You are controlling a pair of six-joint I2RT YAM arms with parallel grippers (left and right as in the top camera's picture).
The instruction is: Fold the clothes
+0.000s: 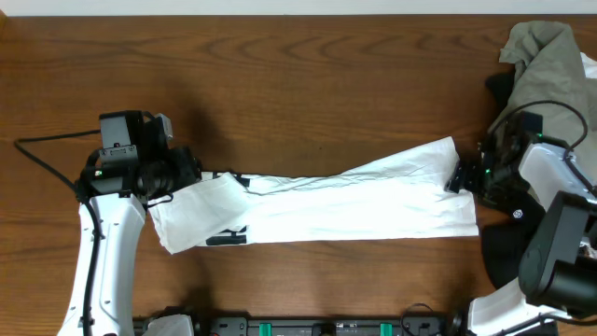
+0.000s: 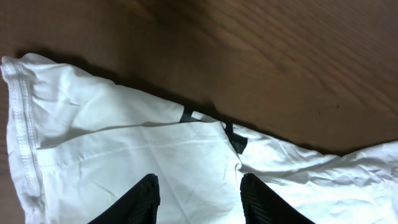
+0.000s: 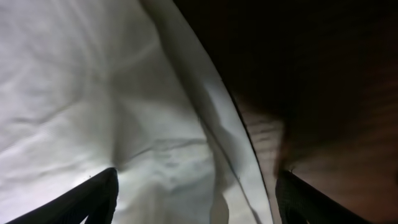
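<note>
From overhead, the white T-shirt (image 1: pixel 354 201) lies stretched in a long band across the middle of the wooden bench (image 1: pixel 298 84). The left tool (image 1: pixel 191 173) sits at the shirt's left end and the right tool (image 1: pixel 457 177) at its right end. Both arms reach in from the near corners. A grey-olive garment (image 1: pixel 546 56) is heaped in the far right corner.

In the left wrist view, the left tool (image 2: pixel 199 185) has its fingers apart over flat white cloth. The stitched hem (image 2: pixel 25 143) is at the left and a black print (image 2: pixel 233 137) peeks from a fold.

In the right wrist view, the right tool (image 3: pixel 196 186) is spread wide, low over the shirt's edge, with dark bench to its right.
</note>
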